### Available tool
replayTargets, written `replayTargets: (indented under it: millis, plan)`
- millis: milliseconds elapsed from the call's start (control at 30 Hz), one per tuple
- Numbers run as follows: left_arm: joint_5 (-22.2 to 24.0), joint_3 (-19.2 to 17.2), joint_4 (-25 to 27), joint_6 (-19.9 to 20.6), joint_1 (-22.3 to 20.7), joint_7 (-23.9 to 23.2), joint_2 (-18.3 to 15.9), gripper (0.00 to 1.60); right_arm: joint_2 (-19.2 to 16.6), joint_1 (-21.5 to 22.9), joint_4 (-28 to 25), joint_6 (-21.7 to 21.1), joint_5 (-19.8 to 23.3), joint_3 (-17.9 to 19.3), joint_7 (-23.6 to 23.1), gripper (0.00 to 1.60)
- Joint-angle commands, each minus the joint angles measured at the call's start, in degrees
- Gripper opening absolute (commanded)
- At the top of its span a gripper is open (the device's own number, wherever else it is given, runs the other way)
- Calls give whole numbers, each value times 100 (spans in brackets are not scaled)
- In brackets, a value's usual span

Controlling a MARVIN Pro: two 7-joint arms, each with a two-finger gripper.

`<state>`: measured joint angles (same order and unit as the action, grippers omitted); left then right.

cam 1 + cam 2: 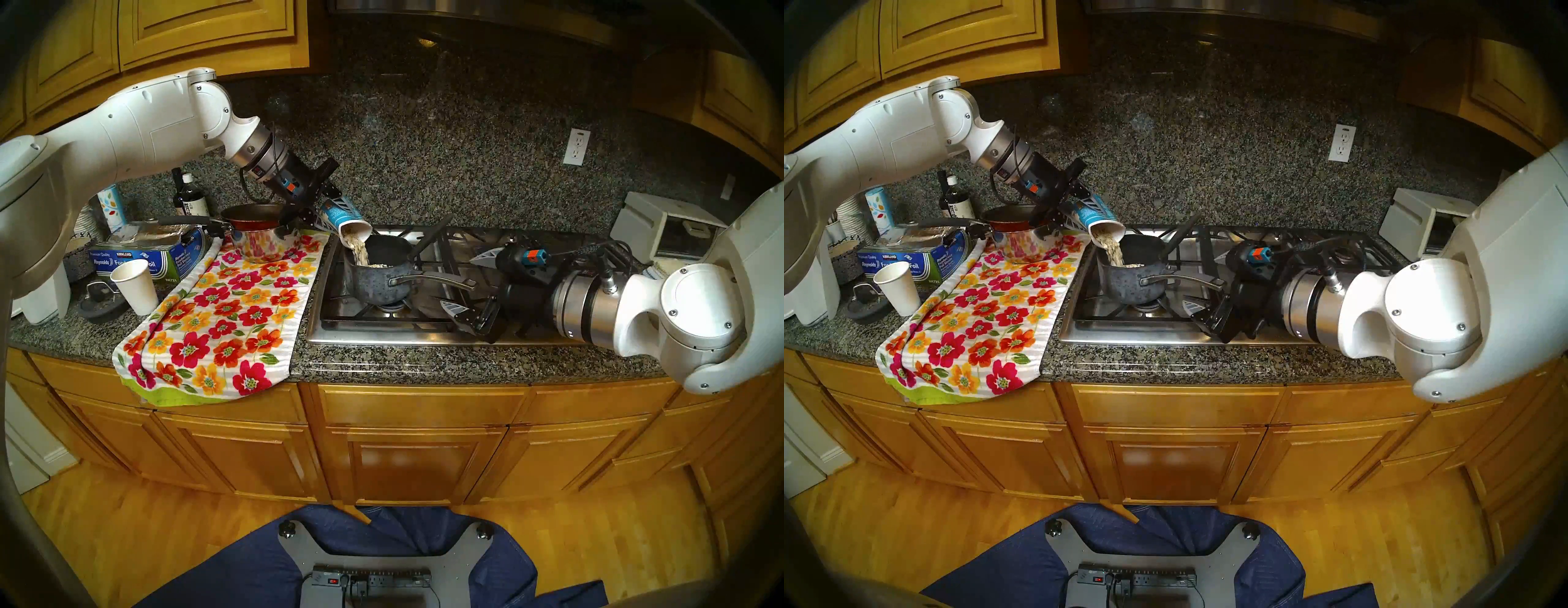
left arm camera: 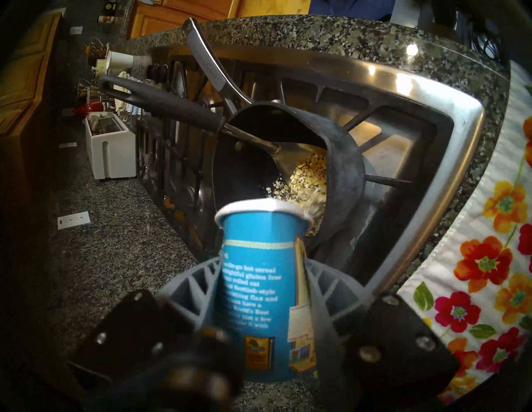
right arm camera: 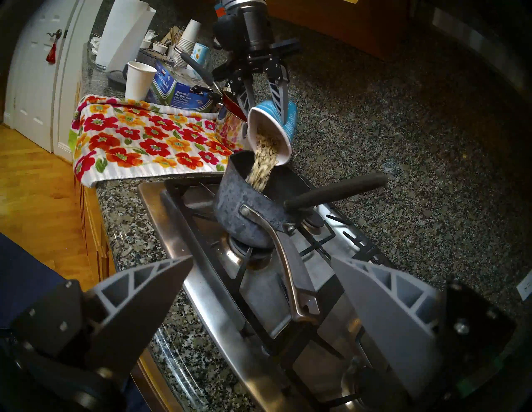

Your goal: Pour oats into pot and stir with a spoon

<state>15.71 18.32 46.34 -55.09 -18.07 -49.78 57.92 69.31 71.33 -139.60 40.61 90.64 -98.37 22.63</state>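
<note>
Oats (image 3: 263, 168) stream from the tipped paper cup (image 1: 344, 215) into the pot (image 1: 377, 276). Left end effector (image 2: 263, 290) squeezes its flimsy sides, looks crushable. Right end effector (image 3: 262, 276) hangs spread wide, empty.

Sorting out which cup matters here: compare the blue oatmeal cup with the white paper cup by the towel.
The oatmeal cup is blue-labelled; the white paper cup is plain. The oatmeal cup is tipped over the saucepan, spilling oats; the white paper cup stands upright on the counter. The left gripper holds the oatmeal cup; nothing touches the white paper cup. Both are white inside.

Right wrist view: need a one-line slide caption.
Left claw tips the blue oatmeal cup, oats streaming into the speckled saucepan; right claw open.
</note>
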Motion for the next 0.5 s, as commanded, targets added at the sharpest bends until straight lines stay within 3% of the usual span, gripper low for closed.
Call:
replayTargets:
  millis: [0,467]
  plan:
    - [-19,35,40,9,-470,-437,136,49,0,89,60,20,1,25,23,160]
    - [-89,195,188,9,-729,-393,283,49,0,90,62,21,1,25,23,160]
